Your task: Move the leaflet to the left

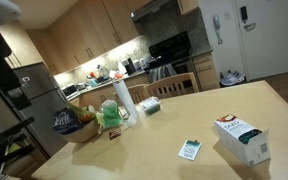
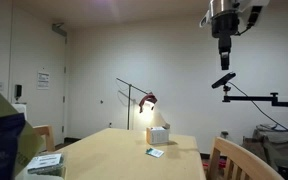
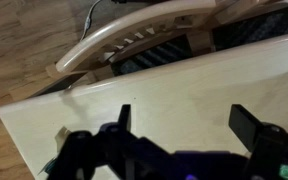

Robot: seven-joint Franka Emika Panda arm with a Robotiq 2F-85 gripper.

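My gripper hangs released, fingers spread wide with nothing between them, high above the table. The leaflet lies flat on the wood just beside the box, not touching it. Well beyond the box stand a paper towel roll and a snack bag.

Bare tabletop around the leaflet — only the box nearby.

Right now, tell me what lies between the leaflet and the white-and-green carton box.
Nothing. In an exterior view only a short stretch of bare table separates the leaflet from the carton box; they do not touch.
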